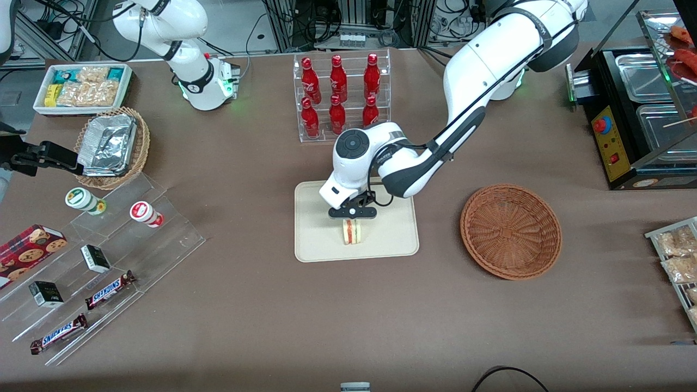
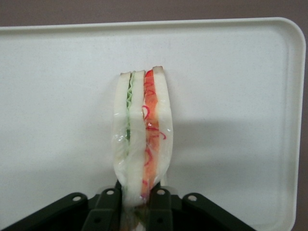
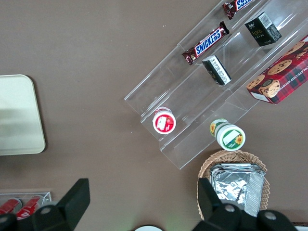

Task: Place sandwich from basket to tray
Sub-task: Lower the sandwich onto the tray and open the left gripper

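Here, toward the parked arm's end of the table, a white bin of snack packets (image 1: 83, 89) sits at the table's corner farthest from the front camera, and just nearer the camera is a tan wicker basket (image 1: 138, 142) holding foil containers (image 1: 107, 145). Nearer still along that end, a clear stepped display (image 1: 103, 261) carries two small tubs (image 1: 86, 201), small dark boxes (image 1: 95, 258) and Snickers bars (image 1: 109, 289), with a red cookie box (image 1: 28, 250) at the table's edge.

In the middle of the table, a clear rack of red bottles (image 1: 340, 97) stands by the edge farthest from the front camera. Nearer the camera than the rack lies the tray (image 1: 392, 234), cream-beige with rounded corners. The gripper (image 1: 352, 216) hangs over the tray's middle, and its fingers (image 2: 107, 211) are pinched on the sandwich (image 1: 352, 232). The sandwich stands on edge on the tray, roughly central and closer to the rim nearest the camera. In the left wrist view the two pads press either side of one end of the sandwich (image 2: 142, 139), whose white bread, green layer and red-orange layer run away from the gripper across the bare tray (image 2: 231, 96).

Toward the working arm's end, the basket (image 1: 511, 231), reddish-brown and round, sits well apart from the tray, with nothing in it. A black food warmer (image 1: 626, 125) stands at the table's edge there.
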`<action>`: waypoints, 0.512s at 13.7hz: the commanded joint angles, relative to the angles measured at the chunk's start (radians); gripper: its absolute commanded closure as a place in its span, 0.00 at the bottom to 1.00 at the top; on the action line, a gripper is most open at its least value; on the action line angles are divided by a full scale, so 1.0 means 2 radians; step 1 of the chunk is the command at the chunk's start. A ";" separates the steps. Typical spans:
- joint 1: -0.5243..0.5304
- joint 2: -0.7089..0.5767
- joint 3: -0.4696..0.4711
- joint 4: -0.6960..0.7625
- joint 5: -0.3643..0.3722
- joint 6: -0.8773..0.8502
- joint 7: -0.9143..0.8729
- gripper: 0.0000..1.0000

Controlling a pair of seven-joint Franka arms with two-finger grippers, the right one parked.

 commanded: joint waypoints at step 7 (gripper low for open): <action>-0.007 -0.117 0.003 0.015 -0.039 -0.119 -0.053 0.00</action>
